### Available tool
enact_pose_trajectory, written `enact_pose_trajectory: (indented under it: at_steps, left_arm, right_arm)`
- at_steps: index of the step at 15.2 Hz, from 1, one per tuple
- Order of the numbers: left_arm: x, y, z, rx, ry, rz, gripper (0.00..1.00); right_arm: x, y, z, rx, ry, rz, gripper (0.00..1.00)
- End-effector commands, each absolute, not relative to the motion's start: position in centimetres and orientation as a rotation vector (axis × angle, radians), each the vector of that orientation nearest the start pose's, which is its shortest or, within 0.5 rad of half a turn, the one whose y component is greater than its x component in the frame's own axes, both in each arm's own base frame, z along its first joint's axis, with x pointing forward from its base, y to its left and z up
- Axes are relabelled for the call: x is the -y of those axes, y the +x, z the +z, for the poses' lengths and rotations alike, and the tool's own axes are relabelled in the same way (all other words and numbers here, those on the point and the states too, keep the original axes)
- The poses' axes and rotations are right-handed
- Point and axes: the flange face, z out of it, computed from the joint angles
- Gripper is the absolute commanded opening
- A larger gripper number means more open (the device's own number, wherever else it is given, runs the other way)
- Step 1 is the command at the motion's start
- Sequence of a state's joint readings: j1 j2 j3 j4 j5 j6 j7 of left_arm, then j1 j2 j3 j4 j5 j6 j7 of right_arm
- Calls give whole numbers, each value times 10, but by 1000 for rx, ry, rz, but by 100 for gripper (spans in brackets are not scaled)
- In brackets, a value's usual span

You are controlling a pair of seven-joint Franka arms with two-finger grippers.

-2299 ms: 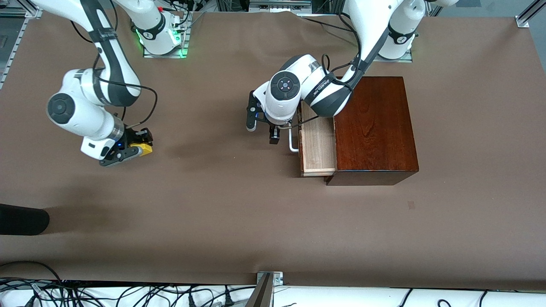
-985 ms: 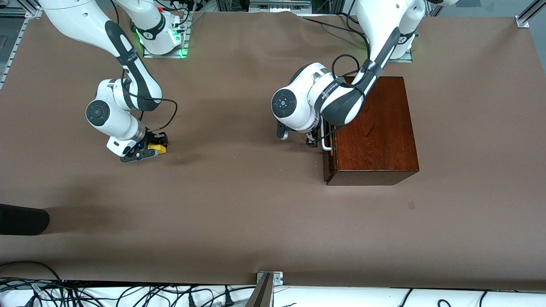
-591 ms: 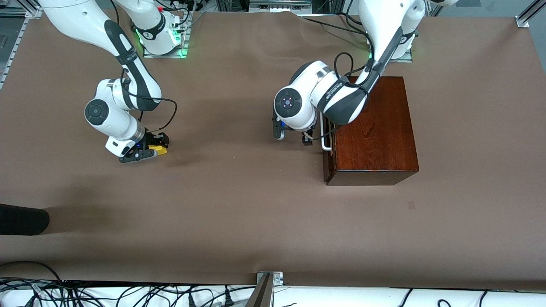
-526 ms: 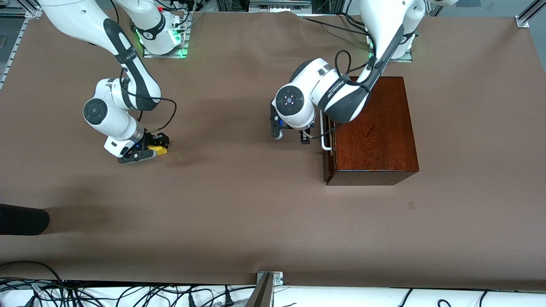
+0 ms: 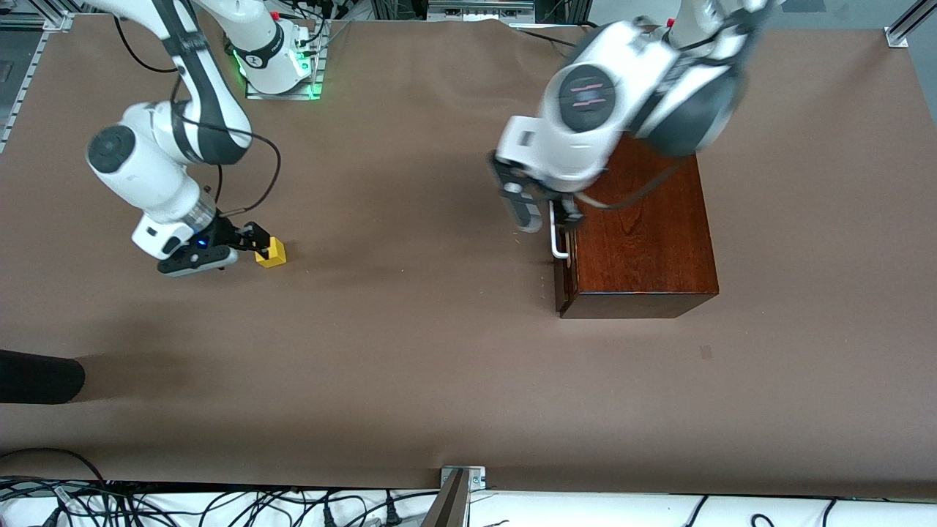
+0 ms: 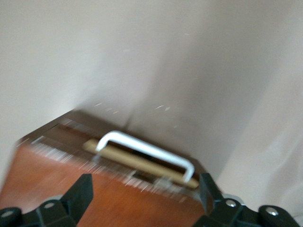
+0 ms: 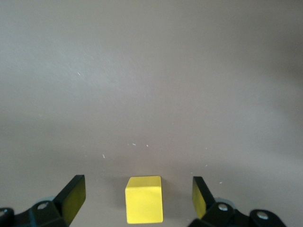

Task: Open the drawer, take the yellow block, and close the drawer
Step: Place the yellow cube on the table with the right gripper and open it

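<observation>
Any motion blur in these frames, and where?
Front view: left arm's wrist smeared above the wooden box. Left wrist view: streaked, handle soft. Right wrist view: sharp, yellow block crisp on the table.

Whole table is covered in a matte brown sheet, a bit wrinkled near the top edge, with one small darker patch toward the front. Soft blurry shadows lie across it, so the light's diffuse from overhead. Aluminium framing shows at the corners. A tangle of black cables runs over a white surface along the front edge, and a metal bracket sits mid-edge. A dark rounded thing pokes in from the side.
</observation>
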State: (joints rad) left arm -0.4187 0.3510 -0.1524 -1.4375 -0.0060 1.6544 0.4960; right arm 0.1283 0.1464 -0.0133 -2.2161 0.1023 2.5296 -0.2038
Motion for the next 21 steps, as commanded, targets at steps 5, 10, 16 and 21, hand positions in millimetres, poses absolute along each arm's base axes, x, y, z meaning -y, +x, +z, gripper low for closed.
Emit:
enact_pose_trajectory:
  at_steps: [5, 10, 16, 21]
  left_arm:
    - [146, 584, 562, -1123, -2943, 174, 100]
    - [52, 569, 588, -219, -3118, 77, 100]
    - [8, 537, 587, 143, -3127, 40, 100]
    - [3, 535, 587, 103, -3120, 51, 100]
  right_arm:
    - [-56, 579, 455, 366, -3027, -142, 100]
    - [-39, 585, 543, 347, -3021, -24, 100]
    - [-39, 548, 600, 227, -3028, 148, 100]
    - [-42, 547, 606, 212, -3033, 110, 100]
